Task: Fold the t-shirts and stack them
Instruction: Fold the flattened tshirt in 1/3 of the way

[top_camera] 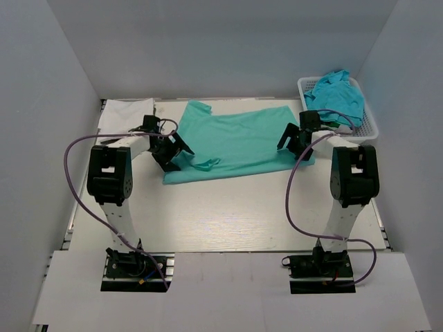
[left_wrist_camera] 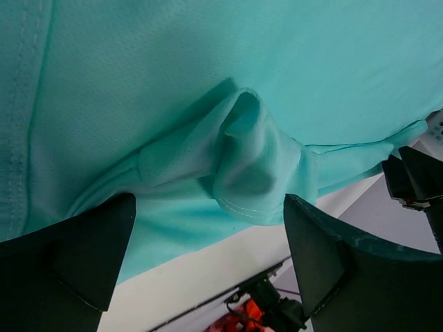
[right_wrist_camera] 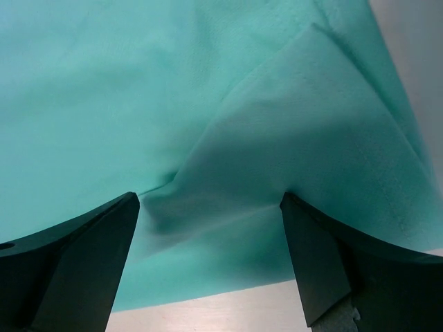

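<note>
Early stage: teal knit t-shirt (top_camera: 235, 142) lies apparently half-folded at centre of bench (top_camera: 228, 214); left end effector (top_camera: 173, 153) gapes wide at its 9 o'clock sleeve, right end effector (top_camera: 295, 145) wide at 3 o'clock corner; crumpled teal shirts (top_camera: 336, 93) sit in white plastic basket (top_camera: 372, 128), 2 o'clock.

Seen from above: near-left corner of the green t-shirt (top_camera: 235, 138) covered by the left gripper (top_camera: 174, 153), right hem covered by the right gripper (top_camera: 294, 143). White cloth (top_camera: 124, 114) at far left partly masked by the left arm. Crumpled blue clothes (top_camera: 336, 93) in the basket (top_camera: 372, 124), number impossible to tell. Close up, shirt running past the picture edges; left fingers (left_wrist_camera: 76, 256) and right fingers (right_wrist_camera: 69, 263) cropped at the bottom. Blurred red shape (left_wrist_camera: 242, 321) beyond the table edge, unidentifiable.
</note>
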Controlling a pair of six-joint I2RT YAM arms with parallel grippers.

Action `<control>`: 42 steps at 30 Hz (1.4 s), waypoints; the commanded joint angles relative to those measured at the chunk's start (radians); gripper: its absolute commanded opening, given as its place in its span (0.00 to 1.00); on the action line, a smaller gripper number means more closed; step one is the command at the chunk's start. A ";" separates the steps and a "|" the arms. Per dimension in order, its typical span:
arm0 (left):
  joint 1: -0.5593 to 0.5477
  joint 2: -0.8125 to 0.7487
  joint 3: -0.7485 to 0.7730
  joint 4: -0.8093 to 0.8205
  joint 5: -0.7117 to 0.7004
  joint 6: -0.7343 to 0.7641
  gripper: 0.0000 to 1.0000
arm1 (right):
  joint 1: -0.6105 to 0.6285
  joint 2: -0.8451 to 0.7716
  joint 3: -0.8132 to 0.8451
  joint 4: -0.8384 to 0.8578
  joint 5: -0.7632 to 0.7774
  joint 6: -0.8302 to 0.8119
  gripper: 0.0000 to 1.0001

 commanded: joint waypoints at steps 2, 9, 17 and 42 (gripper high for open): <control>0.014 -0.053 -0.162 -0.133 -0.177 0.025 1.00 | -0.036 -0.078 -0.173 -0.054 0.056 0.007 0.90; 0.003 -0.262 -0.335 -0.210 -0.218 0.025 1.00 | 0.009 -0.309 -0.412 -0.086 -0.077 -0.021 0.90; -0.018 -0.480 -0.374 -0.199 -0.156 0.059 1.00 | 0.203 -0.534 -0.405 -0.189 -0.033 -0.145 0.90; -0.054 -0.459 -0.329 -0.310 -0.284 -0.242 1.00 | 0.951 -0.228 -0.106 0.291 0.024 -0.926 0.89</control>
